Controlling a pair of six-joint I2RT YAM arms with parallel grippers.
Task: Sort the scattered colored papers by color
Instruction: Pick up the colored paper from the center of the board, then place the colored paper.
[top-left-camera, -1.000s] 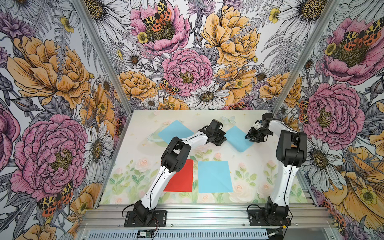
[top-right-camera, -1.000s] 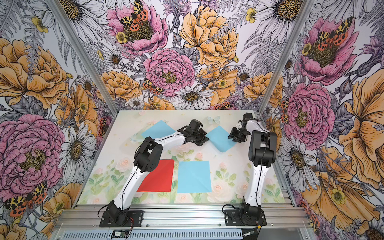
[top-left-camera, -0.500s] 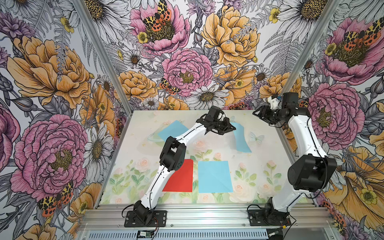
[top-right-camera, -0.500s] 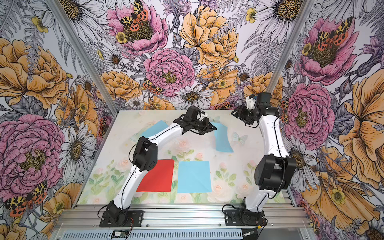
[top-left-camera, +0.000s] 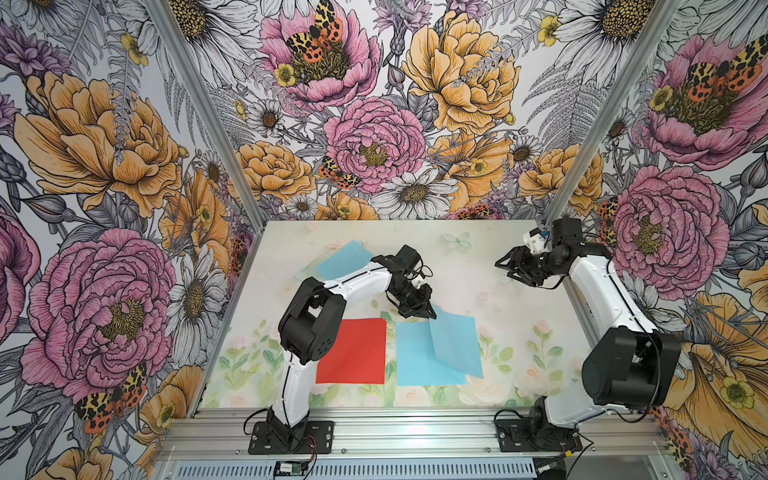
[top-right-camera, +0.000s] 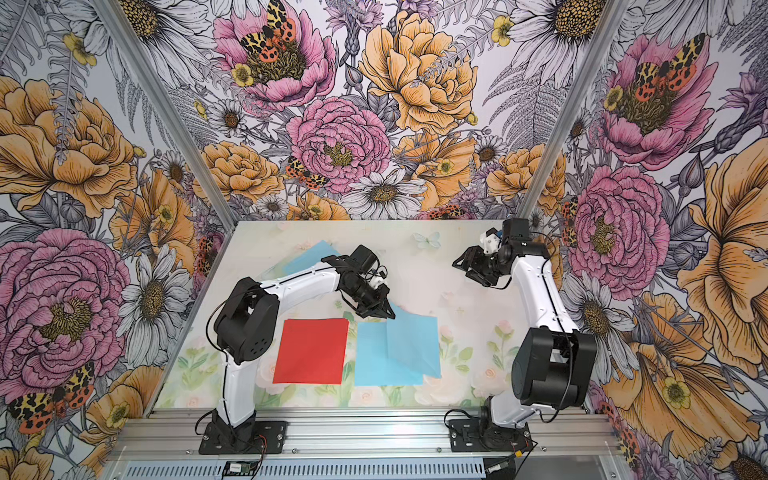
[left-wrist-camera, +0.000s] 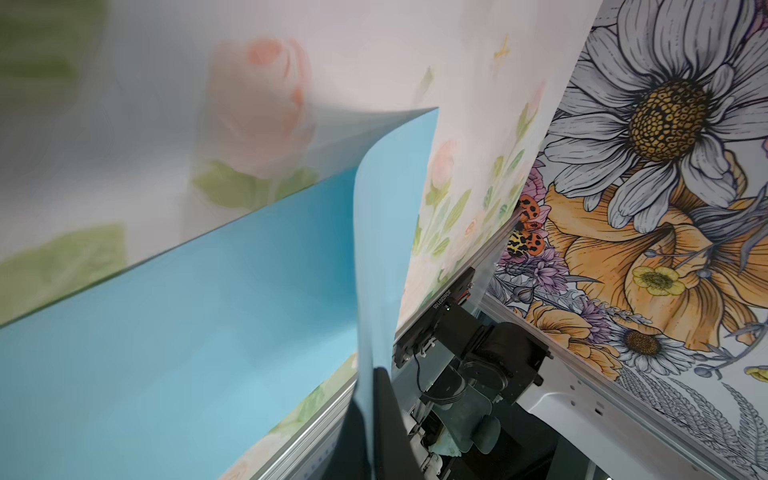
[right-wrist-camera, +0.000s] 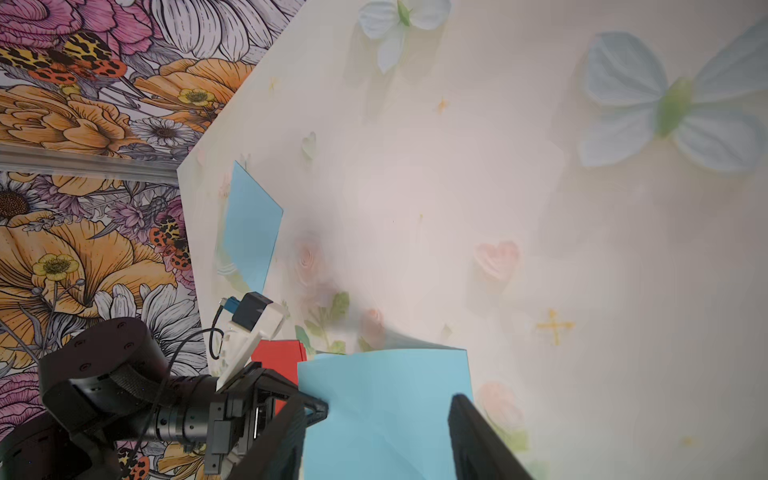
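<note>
A red paper (top-left-camera: 351, 351) lies flat at the front middle of the table, with a light blue paper (top-left-camera: 415, 361) flat beside it on the right. My left gripper (top-left-camera: 426, 313) is shut on the corner of a second blue paper (top-left-camera: 457, 345), which hangs tilted over the flat blue one. The left wrist view shows this held sheet (left-wrist-camera: 374, 249) edge-on between the fingers (left-wrist-camera: 388, 415). A third blue paper (top-left-camera: 345, 259) lies at the back left, partly hidden by the left arm. My right gripper (top-left-camera: 505, 270) hangs open and empty at the back right, away from every sheet.
The tabletop (top-left-camera: 469, 286) carries pale printed roses and butterflies. Floral walls close in the left, back and right sides. The aluminium rail (top-left-camera: 415, 419) with both arm bases runs along the front edge. The right arm's elbow (top-left-camera: 627, 365) stands high at the front right.
My left gripper has carried the blue paper from the back middle toward the front, over the flat blue sheet. My right gripper has left that paper and drawn back to the right.
</note>
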